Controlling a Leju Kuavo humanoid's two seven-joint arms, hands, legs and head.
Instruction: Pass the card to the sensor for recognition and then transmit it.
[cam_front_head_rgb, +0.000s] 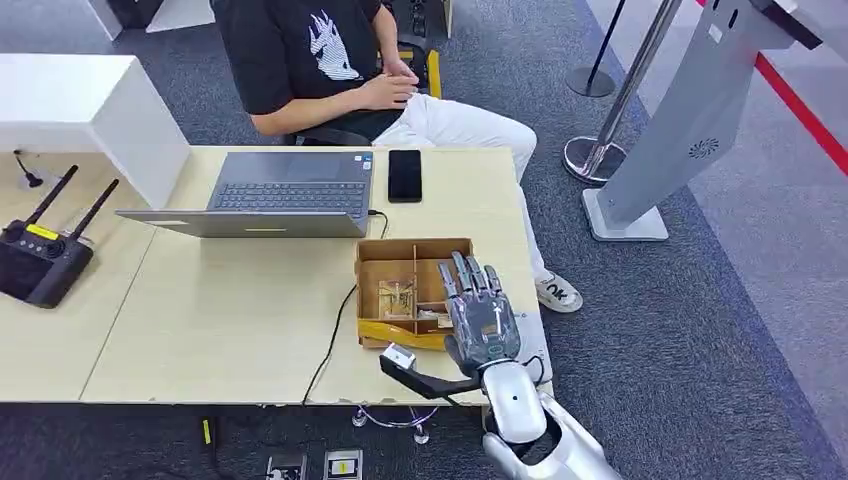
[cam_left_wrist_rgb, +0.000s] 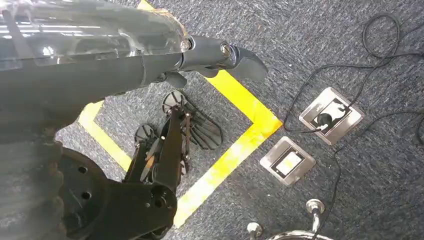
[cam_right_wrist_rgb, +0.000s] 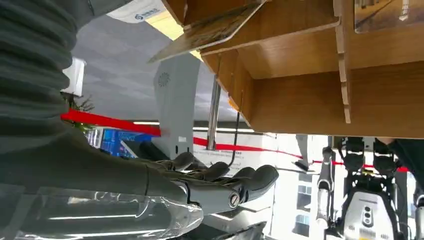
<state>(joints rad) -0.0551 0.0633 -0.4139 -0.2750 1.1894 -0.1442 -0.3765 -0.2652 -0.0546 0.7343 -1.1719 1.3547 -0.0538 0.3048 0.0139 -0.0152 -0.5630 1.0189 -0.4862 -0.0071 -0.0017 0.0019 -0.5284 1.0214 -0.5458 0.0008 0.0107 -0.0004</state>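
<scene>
Item, right robot hand (cam_front_head_rgb: 481, 318): I found it hovering over the near right corner of the wooden tray (cam_front_head_rgb: 372, 262), back upward, fingers straight and apart, holding nothing; I judged it staged there to reach down for a card. Item, card (cam_right_wrist_rgb: 210, 31): in the right wrist view a thin flat piece leaned against a divider at the tray's edge, which I took for the task's card, tilted so an edge stood free for pinching; I could not read its face. Item, tray: shallow, split by slats into compartments, set at the front right of the worktop (cam_front_head_rgb: 220, 320), presumably to sit within the right arm's reach. Item, left robot hand (cam_left_wrist_rgb: 220, 55): hanging beside the body above the carpet, dark fingers stretched out with nothing in them. Item, laptop (cam_front_head_rgb: 270, 195) and black phone (cam_front_head_rgb: 404, 175): at the worktop's far side, before a seated person (cam_front_head_rgb: 330, 60). Item, grey kiosk (cam_front_head_rgb: 690, 120): standing on the floor to the right, well apart from the tray; possibly the sensor, though I could not confirm that. Pick-up not yet begun.
</scene>
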